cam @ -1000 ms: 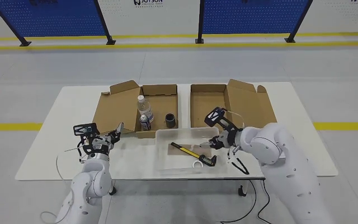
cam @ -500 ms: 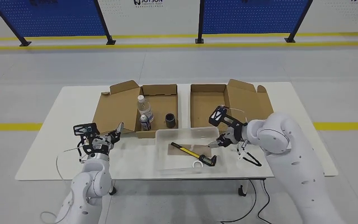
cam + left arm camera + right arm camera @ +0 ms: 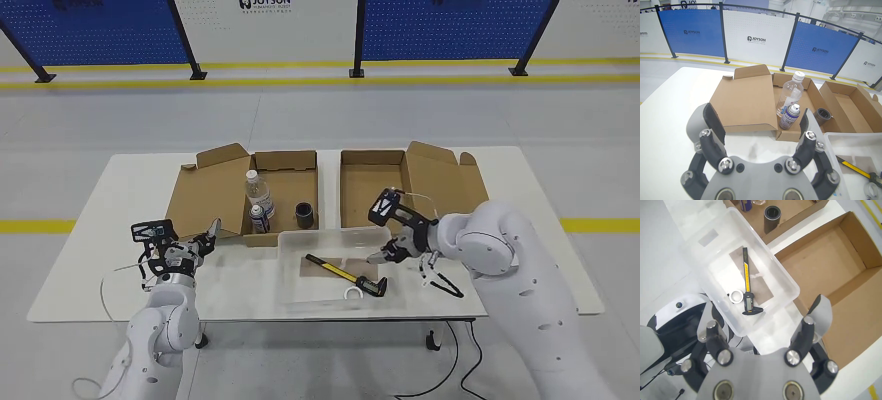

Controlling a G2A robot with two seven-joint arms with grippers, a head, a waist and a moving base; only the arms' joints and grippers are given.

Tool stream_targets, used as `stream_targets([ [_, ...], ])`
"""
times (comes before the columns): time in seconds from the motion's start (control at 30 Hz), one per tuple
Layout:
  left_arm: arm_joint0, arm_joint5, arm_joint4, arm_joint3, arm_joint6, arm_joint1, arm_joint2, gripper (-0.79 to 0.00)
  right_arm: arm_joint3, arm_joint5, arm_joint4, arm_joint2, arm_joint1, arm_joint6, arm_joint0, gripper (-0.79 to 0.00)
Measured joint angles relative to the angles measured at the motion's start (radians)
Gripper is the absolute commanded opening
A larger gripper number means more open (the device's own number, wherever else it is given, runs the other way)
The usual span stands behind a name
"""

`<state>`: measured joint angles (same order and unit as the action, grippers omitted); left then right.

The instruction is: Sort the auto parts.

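A clear plastic bin [image 3: 300, 262] stands at the table's front middle. In it lie a yellow-and-black caliper [image 3: 345, 273] [image 3: 746, 281] and a white ring [image 3: 352, 294] [image 3: 736, 296]. My right gripper [image 3: 385, 250] [image 3: 764, 313] hovers open over the bin's right end, holding nothing. The left cardboard box [image 3: 285, 165] holds a clear bottle [image 3: 258, 187] [image 3: 791, 92], a spray can [image 3: 258, 218] [image 3: 790, 117] and a black cylinder [image 3: 304, 213] [image 3: 822, 114] [image 3: 771, 218]. My left gripper [image 3: 205, 243] [image 3: 758, 117] is open and empty over bare table in front of that box's lid.
A second cardboard box [image 3: 372, 190] [image 3: 821, 262] stands open right of the first, with nothing visible inside. Both boxes have lids [image 3: 205, 195] folded out. The table's front edge runs just in front of the bin.
My right gripper drew a little to the right off the bin's end, then eased back left. The left arm kept still.
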<state>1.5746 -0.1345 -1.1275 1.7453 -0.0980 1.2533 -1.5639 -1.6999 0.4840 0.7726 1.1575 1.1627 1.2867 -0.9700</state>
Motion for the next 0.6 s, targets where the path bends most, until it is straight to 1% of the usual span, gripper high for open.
stream_targets([
  [0.1, 0.000, 0.000, 0.000, 0.000, 0.000, 0.000, 0.000, 0.000, 0.010, -0.053, -0.001, -0.068, 0.009, 0.054, 0.035, 0.000],
  [0.23, 0.000, 0.000, 0.000, 0.000, 0.000, 0.000, 0.000, 0.000, 0.045, -0.155, 0.024, -0.192, 0.032, 0.142, 0.109, 0.000],
  [0.37, 0.000, 0.000, 0.000, 0.000, 0.000, 0.000, 0.000, 0.000, 0.105, -0.214, 0.052, -0.295, 0.055, 0.183, 0.165, 0.000],
  [0.4, 0.000, 0.000, 0.000, 0.000, 0.000, 0.000, 0.000, 0.000, 0.121, -0.223, 0.053, -0.313, 0.060, 0.185, 0.176, -0.031],
  [0.43, 0.000, 0.000, 0.000, 0.000, 0.000, 0.000, 0.000, 0.000, 0.141, -0.234, 0.050, -0.333, 0.065, 0.183, 0.187, -0.259],
  [0.47, 0.000, 0.000, 0.000, 0.000, 0.000, 0.000, 0.000, 0.000, 0.155, -0.240, 0.046, -0.345, 0.069, 0.181, 0.193, -0.376],
  [0.5, 0.000, 0.000, 0.000, 0.000, 0.000, 0.000, 0.000, 0.000, 0.168, -0.245, 0.042, -0.355, 0.073, 0.179, 0.199, -0.406],
  [0.6, 0.000, 0.000, 0.000, 0.000, 0.000, 0.000, 0.000, 0.000, 0.208, -0.252, 0.041, -0.385, 0.082, 0.175, 0.213, -0.416],
])
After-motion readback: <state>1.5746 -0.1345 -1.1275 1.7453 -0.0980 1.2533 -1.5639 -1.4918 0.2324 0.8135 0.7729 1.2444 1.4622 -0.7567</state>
